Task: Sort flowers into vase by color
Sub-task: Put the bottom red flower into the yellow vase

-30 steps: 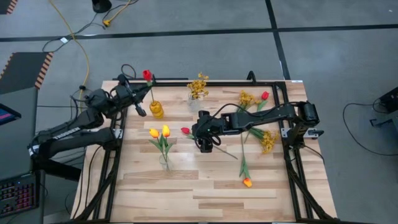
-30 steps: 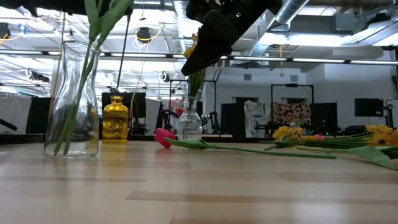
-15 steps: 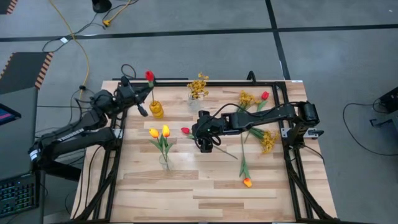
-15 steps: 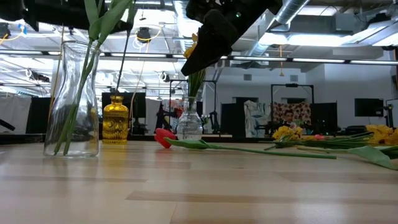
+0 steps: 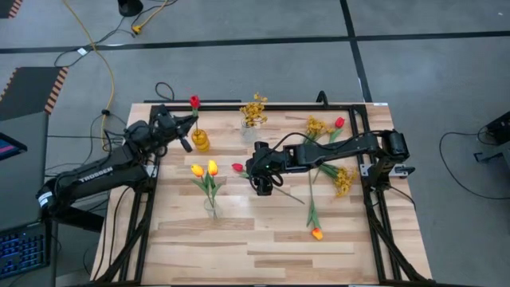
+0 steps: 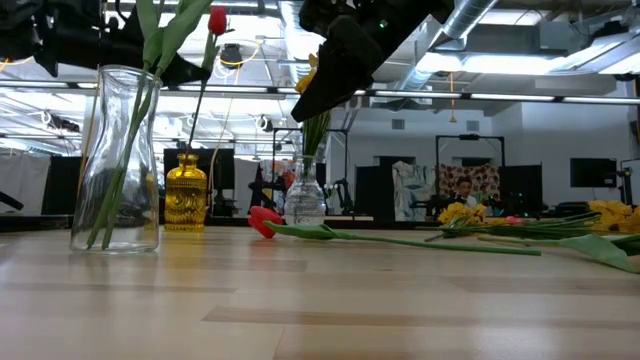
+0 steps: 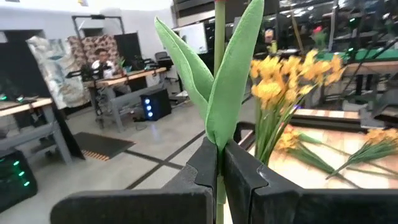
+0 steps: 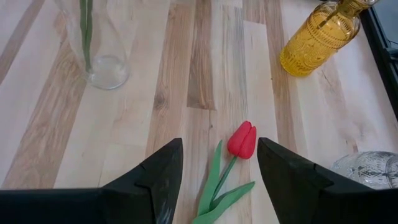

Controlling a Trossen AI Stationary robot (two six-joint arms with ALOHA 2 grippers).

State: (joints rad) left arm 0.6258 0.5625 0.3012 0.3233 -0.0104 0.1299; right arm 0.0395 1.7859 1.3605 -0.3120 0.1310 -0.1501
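Observation:
My left gripper (image 5: 183,137) (image 7: 221,152), at the table's far left, is shut on a red tulip (image 5: 194,102) (image 6: 217,20) that stands over the amber glass vase (image 5: 200,142) (image 6: 186,200). Its stem runs down to the vase's mouth; whether it is inside I cannot tell. My right gripper (image 5: 262,185) (image 8: 219,144) hovers open near the table's middle, a finger on either side of a second red tulip (image 8: 242,139) (image 5: 237,167) that lies flat on the wood. A clear vase (image 5: 210,206) holds two yellow tulips, and a small clear vase (image 5: 252,127) holds mustard blossoms. My left gripper pinches the red tulip's green stem (image 7: 219,177) between its two fingers, just below the pair of leaves (image 7: 233,81). The fingers lie across the stem, coming level from the table's left. The tulip stands nearly upright, clear of the table, its head above the gripper.
More flowers lie on the table's right half: mustard sprays (image 5: 344,180) (image 5: 317,126), a red tulip (image 5: 339,122) and an orange tulip (image 5: 316,233) with a long stem. Black frame rails (image 5: 374,199) run along the table's sides. The near part of the wood (image 5: 263,255) is bare.
My left gripper has moved down and a little toward the right, staying shut on the red tulip. The tulip has come down with it, so its head now shows in the low view above the amber vase.

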